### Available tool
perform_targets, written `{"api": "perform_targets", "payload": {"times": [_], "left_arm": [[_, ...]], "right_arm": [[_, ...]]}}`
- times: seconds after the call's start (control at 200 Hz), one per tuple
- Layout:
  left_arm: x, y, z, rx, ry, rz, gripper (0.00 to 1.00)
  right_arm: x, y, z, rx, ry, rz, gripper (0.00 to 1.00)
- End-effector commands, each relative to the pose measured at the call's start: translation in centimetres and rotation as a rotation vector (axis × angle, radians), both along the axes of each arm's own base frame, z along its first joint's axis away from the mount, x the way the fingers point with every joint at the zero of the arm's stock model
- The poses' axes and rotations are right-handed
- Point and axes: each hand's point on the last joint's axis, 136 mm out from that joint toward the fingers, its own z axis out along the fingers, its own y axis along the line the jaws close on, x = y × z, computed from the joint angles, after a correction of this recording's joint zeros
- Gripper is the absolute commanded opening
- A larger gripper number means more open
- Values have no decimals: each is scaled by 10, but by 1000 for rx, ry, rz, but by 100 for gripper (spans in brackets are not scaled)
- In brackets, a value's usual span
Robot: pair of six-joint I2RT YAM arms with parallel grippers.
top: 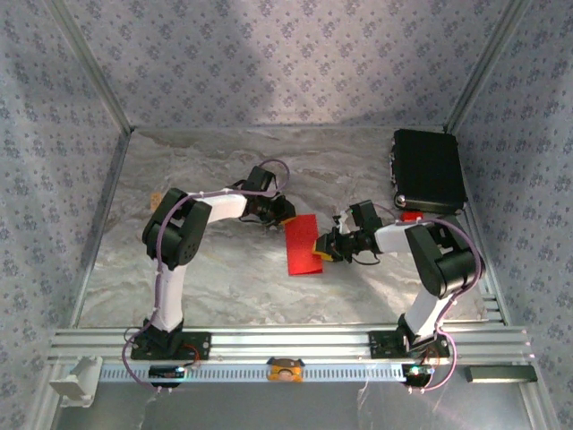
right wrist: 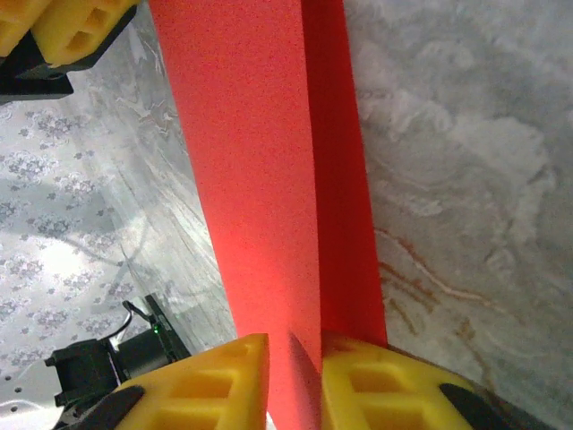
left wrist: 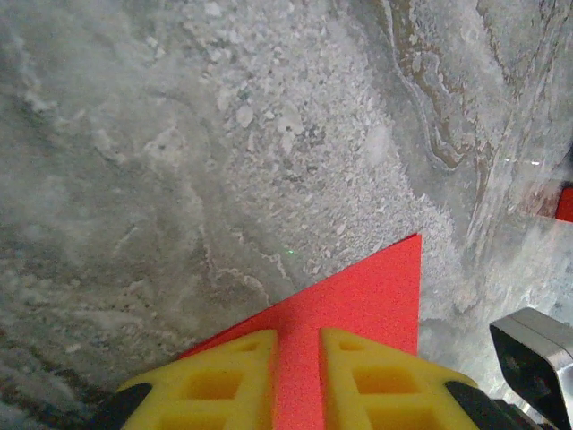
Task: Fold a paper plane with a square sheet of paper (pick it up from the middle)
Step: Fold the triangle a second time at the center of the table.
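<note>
Bright red paper [top: 303, 244], yellow fingers [left wrist: 255, 358], grey marbled table [top: 224, 278], black case [top: 428, 170], grey floral-patterned walls [top: 269, 54].

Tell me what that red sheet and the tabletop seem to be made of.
The red sheet looks like thin matte paper: a crisp fold line and a sharp corner. The tabletop looks like grey veined stone with a faint sheen, perhaps only a printed marble-look film; I cannot tell which.

marbled table [top: 224, 278] with black case [top: 428, 170]
</note>
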Motion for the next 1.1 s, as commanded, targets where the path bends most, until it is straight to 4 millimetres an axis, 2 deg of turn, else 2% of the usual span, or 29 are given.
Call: {"api": "perform_targets", "payload": {"times": [0.0, 0.105, 0.17, 0.285, 0.425, 0.545, 0.645, 0.824, 0.974, 1.099], "left_arm": [[-14, -1, -14, 45, 50, -49, 23], [-10, -4, 5, 31, 3, -56, 32], [-8, -6, 23, 13, -48, -63, 41], [-8, -6, 56, 36, -181, -81, 48], [-18, -8, 84, 58, -316, -108, 50], [-44, -18, 100, 59, -419, -179, 46], [-71, -28, 103, 74, -490, -241, 44], [-110, -37, 91, 177, -606, -331, 44], [-128, -35, 80, 252, -673, -383, 45], [-142, -40, 70, 276, -709, -486, 50]], "right_arm": [[3, 0, -1, 15, 10, -13, 15], [6, 0, 0, 17, 0, -27, 8], [9, -1, 2, 21, -6, -38, 4], [15, -6, 3, -7, -9, -90, 2], [23, -10, 5, -12, -17, -163, 2], [27, -8, 7, 4, -17, -172, 4], [28, -6, 12, 15, -28, -160, 10], [28, -2, 16, 39, -32, -132, 18], [30, -2, 17, 28, -35, -120, 14], [32, -1, 19, 42, -38, -113, 10]]}}
